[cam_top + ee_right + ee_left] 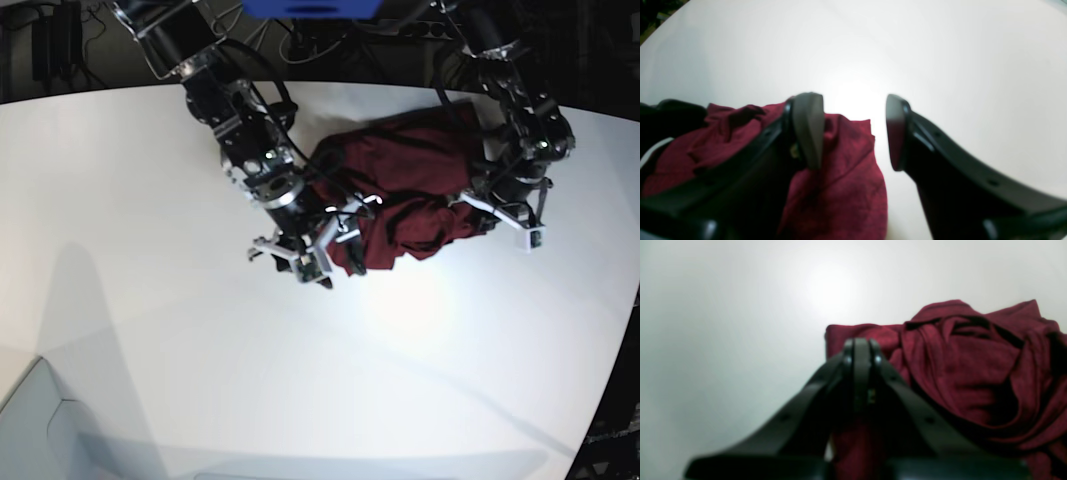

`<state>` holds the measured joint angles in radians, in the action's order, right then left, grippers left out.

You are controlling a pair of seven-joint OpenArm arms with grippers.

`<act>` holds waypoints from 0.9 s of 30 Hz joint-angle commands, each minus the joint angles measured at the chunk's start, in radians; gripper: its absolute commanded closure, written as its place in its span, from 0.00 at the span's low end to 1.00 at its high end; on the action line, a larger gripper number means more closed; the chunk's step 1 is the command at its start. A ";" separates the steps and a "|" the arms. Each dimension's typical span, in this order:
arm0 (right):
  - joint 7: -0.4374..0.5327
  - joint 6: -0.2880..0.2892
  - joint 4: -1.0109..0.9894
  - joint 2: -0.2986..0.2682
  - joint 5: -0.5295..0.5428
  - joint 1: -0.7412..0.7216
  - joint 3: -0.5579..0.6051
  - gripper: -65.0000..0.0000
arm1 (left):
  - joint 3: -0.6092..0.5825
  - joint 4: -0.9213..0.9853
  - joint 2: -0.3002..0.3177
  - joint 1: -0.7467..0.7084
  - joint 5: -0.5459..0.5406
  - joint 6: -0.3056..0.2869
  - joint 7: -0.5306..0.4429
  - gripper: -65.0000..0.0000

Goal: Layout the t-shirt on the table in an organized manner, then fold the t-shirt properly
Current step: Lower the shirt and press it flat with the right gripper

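Maroon t-shirt [410, 200] lies crumpled on the white table [150, 250].

Base overhead, wrists close, sharing t-shirt [410, 190]

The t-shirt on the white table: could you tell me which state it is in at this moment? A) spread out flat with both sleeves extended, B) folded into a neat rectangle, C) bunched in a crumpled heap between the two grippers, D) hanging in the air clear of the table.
C: the t-shirt lies in a wrinkled, lumpy heap on the table, between the open right gripper and the shut left gripper.
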<state>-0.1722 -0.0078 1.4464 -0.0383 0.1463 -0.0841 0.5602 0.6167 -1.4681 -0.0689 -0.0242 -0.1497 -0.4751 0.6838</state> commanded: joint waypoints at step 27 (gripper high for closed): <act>0.023 0.009 -0.046 0.025 -0.001 0.011 0.001 1.00 | -0.001 -0.015 0.004 0.014 -0.015 -0.006 -0.019 1.00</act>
<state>-0.1761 -0.0078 1.3735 -0.0181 0.1459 -0.0666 0.5625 0.6167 -1.4677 -0.0692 -0.0246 -0.1497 -0.4751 0.6838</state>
